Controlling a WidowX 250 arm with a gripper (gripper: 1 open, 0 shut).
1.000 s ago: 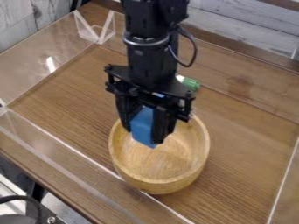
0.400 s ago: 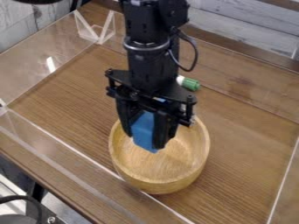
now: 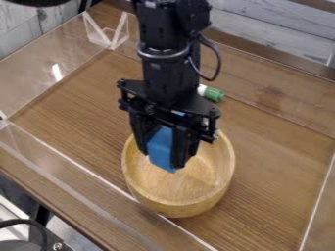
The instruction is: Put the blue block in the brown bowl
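The blue block [image 3: 160, 149] hangs upright between the black fingers of my gripper [image 3: 164, 157], which is shut on it. Below it lies the brown bowl [image 3: 210, 194], a wide light wooden dish with a thick rim, near the table's front edge. The block's lower end reaches down inside the bowl's rim, just over the bowl's floor; whether it touches the floor I cannot tell. The black arm rises straight up from the gripper and covers the far rim of the bowl.
A white-and-green marker pen [image 3: 210, 94] lies on the wooden table [image 3: 72, 108] just behind the arm. Clear acrylic walls [image 3: 29, 145] fence the table, and a clear stand [image 3: 108, 37] sits at the back left.
The gripper and the blue block have sunk very slightly toward the bowl since one second ago. The grip has not changed.
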